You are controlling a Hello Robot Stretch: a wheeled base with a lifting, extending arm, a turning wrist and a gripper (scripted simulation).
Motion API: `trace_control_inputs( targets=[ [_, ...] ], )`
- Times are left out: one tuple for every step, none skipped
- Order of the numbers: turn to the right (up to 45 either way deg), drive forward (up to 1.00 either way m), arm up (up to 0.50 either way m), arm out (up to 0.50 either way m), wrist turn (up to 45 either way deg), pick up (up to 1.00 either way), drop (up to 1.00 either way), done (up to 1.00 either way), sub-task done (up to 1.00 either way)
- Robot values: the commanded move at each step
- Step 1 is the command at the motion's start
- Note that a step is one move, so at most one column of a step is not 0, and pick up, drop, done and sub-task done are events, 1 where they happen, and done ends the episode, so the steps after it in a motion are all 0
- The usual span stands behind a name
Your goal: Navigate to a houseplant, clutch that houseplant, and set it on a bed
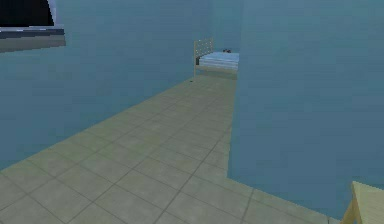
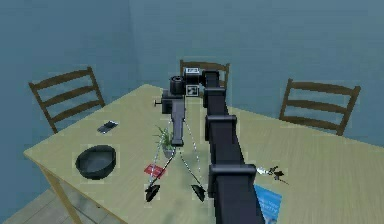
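Thin green sprigs, prob. the plant, stand on the tabletop by the tool. The arm reaches across, presumably for a grasp. The tool holds nothing. Bowl nearby; bed far down the hall.

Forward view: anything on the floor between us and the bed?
Nothing visible. The beige tiled floor runs bare to the white bed at the far end; a teal wall flanks the forward view's right.
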Motion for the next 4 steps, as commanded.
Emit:
trace_control_inputs(
  targets=[
    [0.0, 0.0, 0.0, 0.0, 45.0, 0.0, 0.0, 0.0, 0.0],
    [0.0, 0.0, 0.0, 0.0, 45.0, 0.0, 0.0, 0.0, 0.0],
    [0.0, 0.0, 0.0, 0.0, 45.0, 0.0, 0.0, 0.0, 0.0],
    [0.0, 0.0, 0.0, 0.0, 27.0, 0.0, 0.0, 0.0, 0.0]
  ],
)
